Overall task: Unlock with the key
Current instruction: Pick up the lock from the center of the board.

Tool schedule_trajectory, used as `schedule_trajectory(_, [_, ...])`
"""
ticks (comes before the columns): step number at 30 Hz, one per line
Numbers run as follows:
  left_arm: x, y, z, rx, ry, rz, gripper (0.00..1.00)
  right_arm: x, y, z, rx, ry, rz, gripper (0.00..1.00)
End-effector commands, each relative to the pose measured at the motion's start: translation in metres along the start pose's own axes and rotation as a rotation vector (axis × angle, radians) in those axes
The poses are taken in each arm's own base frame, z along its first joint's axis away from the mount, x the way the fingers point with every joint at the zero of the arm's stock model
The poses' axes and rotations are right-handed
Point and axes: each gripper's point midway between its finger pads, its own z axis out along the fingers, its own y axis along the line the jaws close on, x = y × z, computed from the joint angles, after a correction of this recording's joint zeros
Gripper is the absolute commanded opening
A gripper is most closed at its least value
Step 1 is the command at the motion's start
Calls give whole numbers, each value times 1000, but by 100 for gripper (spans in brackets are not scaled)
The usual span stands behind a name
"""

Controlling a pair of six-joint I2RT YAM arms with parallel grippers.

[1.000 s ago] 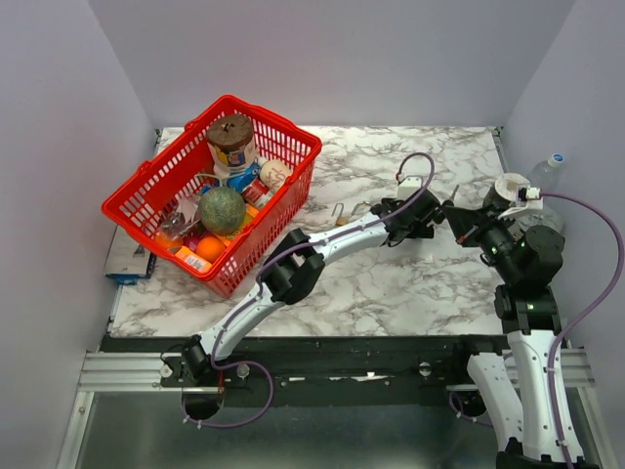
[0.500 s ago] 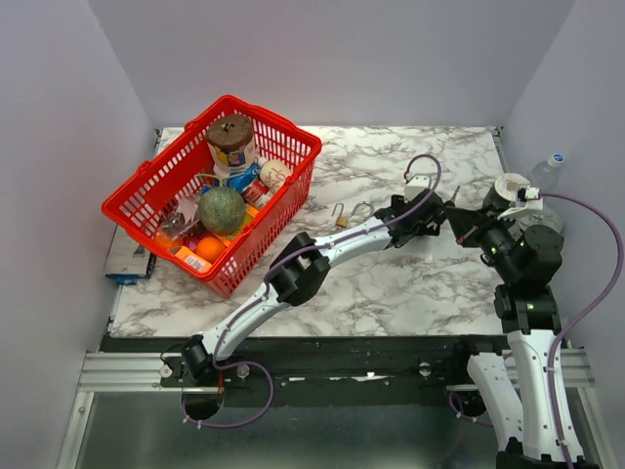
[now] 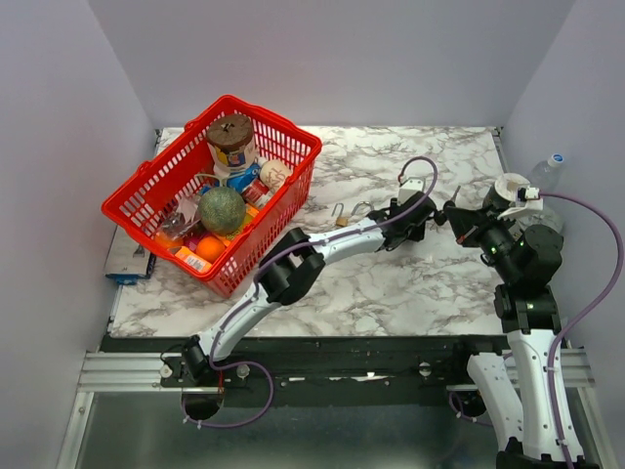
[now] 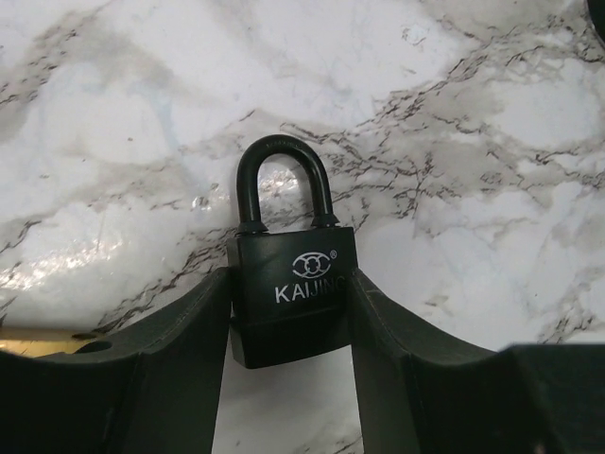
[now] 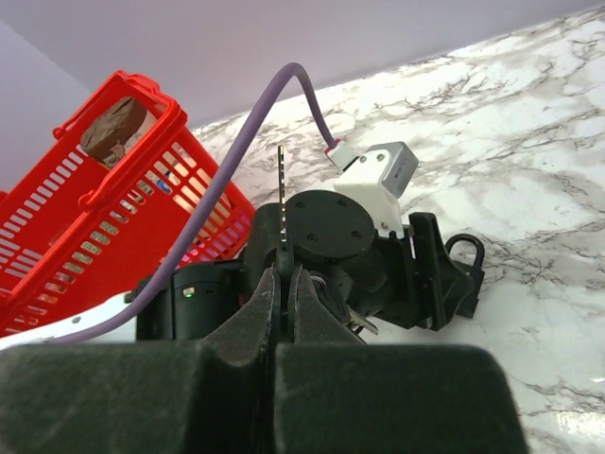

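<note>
Black padlock (image 4: 293, 270), marked KAIJING, shackle seated in the body, sits at the marble table (image 3: 391, 283) right of the red basket (image 3: 278, 210). Left gripper (image 4: 291, 288) is part-open around its body. Right gripper (image 5: 283, 281), further right, is pinched tight on an upright key (image 5: 282, 203).

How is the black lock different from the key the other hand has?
The black padlock is chunky with a looped top; the key is a thin flat strip. The black padlock is between the left gripper's part-open fingers; the key is pinched in the right gripper. Only the key is gripped tight.
</note>
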Motion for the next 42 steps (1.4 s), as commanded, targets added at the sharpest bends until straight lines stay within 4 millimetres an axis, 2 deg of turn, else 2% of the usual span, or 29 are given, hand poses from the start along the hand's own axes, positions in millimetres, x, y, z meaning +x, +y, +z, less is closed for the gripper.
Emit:
schedule_trajectory(1, [81,56,-16,-116,258,170,55,-8,6,-2,-14,-21,-13,1])
schedule_trajectory(2, [85,58,-19,-110,268,175,55,-8,7,-2,-16,-21,-14,1])
schedule_trajectory(3, [98,67,-21,-115,291,185,55,-8,6,-2,-16,-21,-12,1])
schedule_trajectory(4, [93,64,-28,-99,283,182,55,-7,7,-1,-19,-18,-10,1])
schedule_trajectory(6, [102,73,-36,-110,300,193,57,-7,7,-1,-24,-19,-10,1])
schedule_trajectory(7, [92,69,-42,-98,278,186,58,-6,7,-1,-24,-17,-9,1])
schedule_trajectory(9, [92,70,-48,-100,280,196,64,-5,6,0,-21,-14,-5,1])
schedule_trajectory(10, [86,65,-52,-90,269,197,68,-5,6,0,-23,-15,-7,1])
schedule_trajectory(11, [83,65,-53,-95,266,204,78,-5,6,0,-26,-13,-5,1])
schedule_trajectory(12, [79,60,-56,-94,263,209,81,-5,7,0,-30,-14,-5,1])
schedule_trajectory(14, [79,57,-56,-106,266,222,87,-4,7,1,-28,-12,-2,1])
schedule_trajectory(15, [69,49,-55,-95,252,222,89,-5,8,0,-31,-13,-3,1])
schedule_trajectory(16, [80,53,-54,-117,285,245,89,-5,7,0,-30,-14,-5,1])
schedule_trajectory(17, [81,52,-53,-121,292,260,90,-5,8,0,-32,-15,-5,1])
schedule_trajectory(18, [73,46,-52,-117,277,274,90,-4,7,0,-30,-12,-4,1])
schedule_trajectory(19, [84,50,-52,-136,308,303,90,-5,7,0,-28,-15,-5,1])
schedule_trajectory(24, [88,50,-51,-133,329,373,90,-4,6,0,-28,-14,-7,1])
schedule_trajectory(30, [82,59,-50,-154,320,457,97,-4,8,-1,-34,-15,-6,1])
schedule_trajectory(37, [77,49,-41,-104,311,484,94,-4,8,-1,-35,-15,-4,1])
schedule_trajectory(42, [75,51,-32,-92,314,470,90,-4,9,-1,-37,-15,-5,1])
